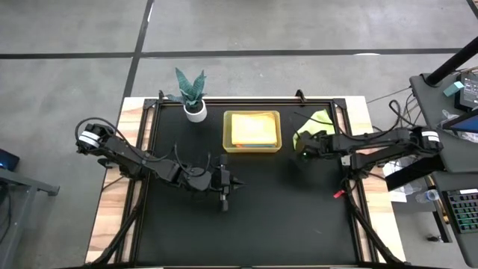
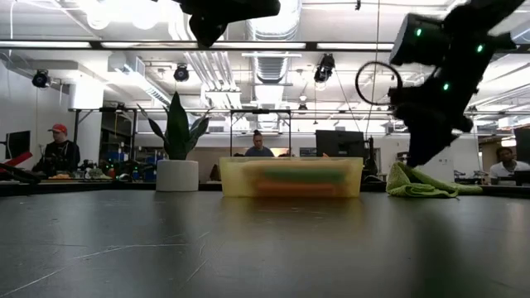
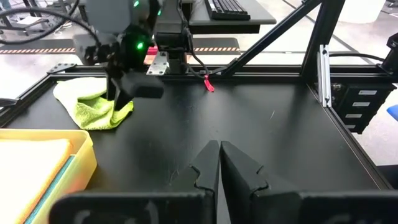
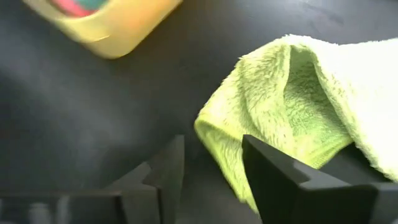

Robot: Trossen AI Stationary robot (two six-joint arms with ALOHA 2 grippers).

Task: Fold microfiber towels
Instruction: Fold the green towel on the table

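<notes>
A lime green microfiber towel [image 1: 320,119] lies crumpled on the black table top at its far right; it also shows in the low view [image 2: 421,184]. My right gripper [image 4: 211,146] is open and points steeply down at the towel's rumpled edge [image 4: 217,134] on the side toward the bin; one finger [image 4: 273,168] stands in front of the cloth. Folded towels, a pale yellow one [image 1: 252,128] on top, lie stacked in the translucent yellow bin [image 1: 226,133]. My left gripper [image 3: 219,149] hovers shut over the middle of the table [image 1: 235,184]. My right gripper stands open over the lime green towel's edge [image 3: 115,111], coming from above at a slant. Whether its fingers touch the cloth, I cannot tell.
A potted plant [image 1: 193,93] in a white pot stands at the far left of the table, left of the bin. A metal frame [image 1: 351,149] runs along the table's edges. Bare black table top [image 1: 246,232] lies in front of both grippers.
</notes>
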